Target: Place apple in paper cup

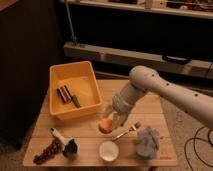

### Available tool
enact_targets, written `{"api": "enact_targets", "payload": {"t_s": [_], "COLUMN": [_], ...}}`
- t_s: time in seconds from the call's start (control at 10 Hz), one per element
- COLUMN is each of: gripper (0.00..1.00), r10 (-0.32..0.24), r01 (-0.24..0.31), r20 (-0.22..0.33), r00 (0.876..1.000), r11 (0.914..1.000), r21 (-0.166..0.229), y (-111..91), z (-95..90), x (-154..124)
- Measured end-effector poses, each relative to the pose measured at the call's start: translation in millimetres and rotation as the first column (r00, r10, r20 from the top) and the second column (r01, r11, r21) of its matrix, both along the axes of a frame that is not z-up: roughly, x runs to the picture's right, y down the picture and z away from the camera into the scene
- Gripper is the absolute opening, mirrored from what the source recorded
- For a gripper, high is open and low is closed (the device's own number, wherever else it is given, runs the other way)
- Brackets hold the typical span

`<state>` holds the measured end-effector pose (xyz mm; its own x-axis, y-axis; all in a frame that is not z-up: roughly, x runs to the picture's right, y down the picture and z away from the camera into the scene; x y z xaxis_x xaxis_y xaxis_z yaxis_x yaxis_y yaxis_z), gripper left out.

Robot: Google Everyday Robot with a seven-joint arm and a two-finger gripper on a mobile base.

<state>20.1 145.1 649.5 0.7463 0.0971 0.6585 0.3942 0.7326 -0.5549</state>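
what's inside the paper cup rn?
Nothing visible: the paper cup shows only a pale inside. The apple is apart from it, at the gripper. The fingers grip the clear glass it sits in.
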Motion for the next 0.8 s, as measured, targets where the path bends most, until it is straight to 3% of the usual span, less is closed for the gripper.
{"api": "enact_targets", "payload": {"t_s": [0.2,0.4,0.8], "gripper": [0.18,0.18,0.18], "r10": [0.018,0.052,0.097], "r01": [-0.018,-0.053,-0.098], "r20": [-0.005,-0.010,-0.014], "r00": [1.000,0.999,0.995], "r11": [0.9996,0.9973,0.9907], "r21": [-0.023,-0.051,-0.094], "y": [32.1,55.1,76.6], "z": [-26.9,-39.9,-40.5], "x": [7.6,17.9,16.2]}}
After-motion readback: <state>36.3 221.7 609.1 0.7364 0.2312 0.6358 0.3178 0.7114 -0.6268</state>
